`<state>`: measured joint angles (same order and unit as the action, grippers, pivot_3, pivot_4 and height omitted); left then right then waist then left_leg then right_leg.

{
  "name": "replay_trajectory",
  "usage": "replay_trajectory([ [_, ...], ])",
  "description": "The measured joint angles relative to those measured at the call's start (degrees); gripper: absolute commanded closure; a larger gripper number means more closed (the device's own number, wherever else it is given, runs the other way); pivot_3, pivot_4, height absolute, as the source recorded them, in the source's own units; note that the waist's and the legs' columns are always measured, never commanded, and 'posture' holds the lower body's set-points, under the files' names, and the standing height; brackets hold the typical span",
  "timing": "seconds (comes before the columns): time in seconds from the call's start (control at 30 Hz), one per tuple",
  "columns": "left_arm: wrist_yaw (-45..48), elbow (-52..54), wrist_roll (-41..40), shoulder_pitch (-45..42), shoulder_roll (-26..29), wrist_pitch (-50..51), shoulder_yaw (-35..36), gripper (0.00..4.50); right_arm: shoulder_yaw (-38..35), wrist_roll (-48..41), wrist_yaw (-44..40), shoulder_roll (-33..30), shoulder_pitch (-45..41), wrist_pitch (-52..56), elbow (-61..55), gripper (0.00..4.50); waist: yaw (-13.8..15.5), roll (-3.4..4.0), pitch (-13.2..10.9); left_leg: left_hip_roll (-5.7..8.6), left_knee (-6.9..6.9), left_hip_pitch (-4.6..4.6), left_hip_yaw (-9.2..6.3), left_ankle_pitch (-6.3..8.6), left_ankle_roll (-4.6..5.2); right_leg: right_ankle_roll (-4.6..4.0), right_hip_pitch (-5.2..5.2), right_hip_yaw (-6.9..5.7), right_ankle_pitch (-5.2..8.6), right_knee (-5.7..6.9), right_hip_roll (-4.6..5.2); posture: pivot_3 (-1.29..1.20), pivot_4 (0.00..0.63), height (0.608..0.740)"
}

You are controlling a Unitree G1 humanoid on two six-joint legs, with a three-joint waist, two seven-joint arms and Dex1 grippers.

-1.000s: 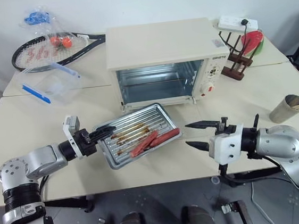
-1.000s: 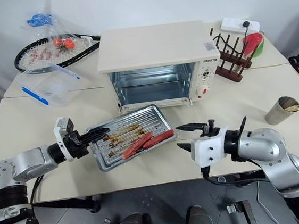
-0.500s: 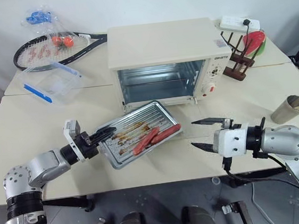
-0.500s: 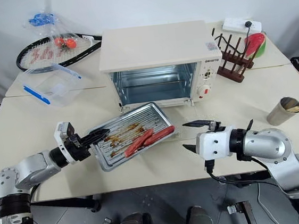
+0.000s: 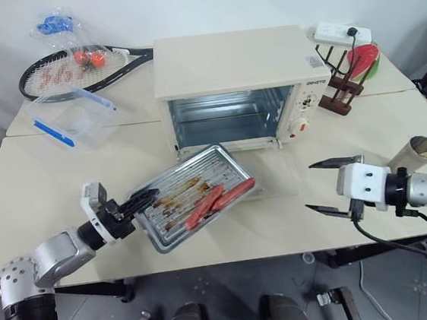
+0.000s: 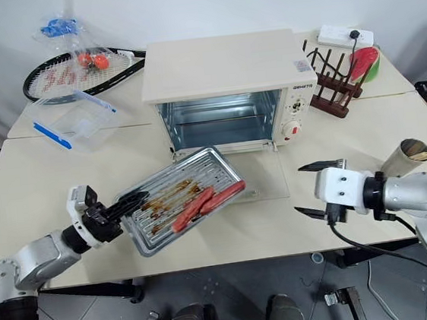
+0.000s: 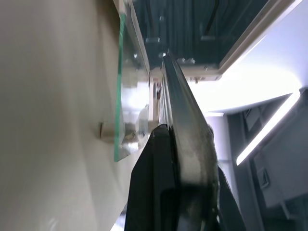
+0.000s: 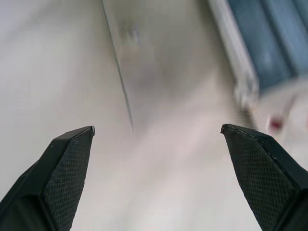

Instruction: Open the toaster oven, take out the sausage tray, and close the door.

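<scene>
We see the toaster oven (image 5: 230,89) standing at the middle of the cream table (image 5: 26,195), its cavity bare and lit. The door (image 6: 265,176) lies folded flat on the table in front of it, its glass reaching toward us.

Our left gripper (image 5: 143,201) is clamped shut on the near-left rim of the sausage tray (image 5: 194,196). The tray is out of the oven and sits tilted, its far-right corner over the left part of the open door. Two red sausages (image 5: 219,197) lie side by side on its ribbed, grease-stained base, toward the right end. In the left wrist view the black fingers (image 7: 159,187) pinch the tray's edge, and the tray's rim runs away toward the oven.

Our right gripper (image 5: 325,186) hangs to the right of the door with its fingers spread wide and nothing between them. The right wrist view shows both fingertips (image 8: 72,149) far apart above the bare table.

A clear plastic box (image 5: 72,123) with a blue-edged lid sits at the far left, near a tennis racket (image 5: 74,70). A wooden rack (image 5: 339,82) stands just right of the oven, and a paper cup (image 5: 411,154) stands near the right edge.
</scene>
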<state>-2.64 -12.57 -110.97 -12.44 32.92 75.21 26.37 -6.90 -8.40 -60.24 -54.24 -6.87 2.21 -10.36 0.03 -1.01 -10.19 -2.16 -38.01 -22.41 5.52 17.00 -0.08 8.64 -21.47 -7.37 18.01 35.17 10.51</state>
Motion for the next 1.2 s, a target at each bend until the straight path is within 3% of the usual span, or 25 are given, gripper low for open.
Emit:
replay_trajectory([
  [0.4, -1.0, 14.6, -0.1, 14.7, -6.6, -5.8, 8.5, 4.50, 7.2, 5.7, 0.9, 3.7, -10.0, -8.4, 20.2, 0.06, -0.5, -0.03, 0.0, -0.13, 0.03, 0.09, 0.02, 0.04, -0.06, 0.00, 0.02, 0.14, 0.00, -0.12, -0.10, 0.00, 0.150, 0.740],
  [0.5, -0.9, 18.5, -0.1, 19.1, -7.8, -7.7, 10.8, 4.50, 8.5, 6.1, 1.4, 5.8, -13.2, -9.1, 24.0, 0.61, -0.4, -0.08, 0.0, -0.20, -0.01, 0.11, 0.00, 0.06, -0.09, 0.00, 0.09, 0.12, 0.00, -0.15, -0.14, 0.00, 0.150, 0.740],
  [0.9, -0.9, 31.3, -0.1, 31.9, -16.5, -17.6, 14.2, 4.50, 12.0, 6.2, -2.5, 10.4, -17.2, -11.5, 29.5, 4.49, -0.5, -0.45, 0.3, -0.57, -0.12, 0.25, 0.03, 0.29, -0.27, -0.15, 0.24, 0.16, 0.03, -0.49, -0.47, 0.00, 0.150, 0.740],
  [1.2, -0.9, 38.5, -0.1, 39.4, -21.1, -25.9, 14.1, 4.50, 12.9, 6.1, -3.1, 13.9, -19.6, -11.8, 32.1, 4.49, -1.3, -0.51, 0.4, -0.70, -0.13, 0.25, 0.08, 0.38, -0.29, -0.24, 0.22, 0.21, 0.07, -0.63, -0.60, 0.00, 0.150, 0.740],
])
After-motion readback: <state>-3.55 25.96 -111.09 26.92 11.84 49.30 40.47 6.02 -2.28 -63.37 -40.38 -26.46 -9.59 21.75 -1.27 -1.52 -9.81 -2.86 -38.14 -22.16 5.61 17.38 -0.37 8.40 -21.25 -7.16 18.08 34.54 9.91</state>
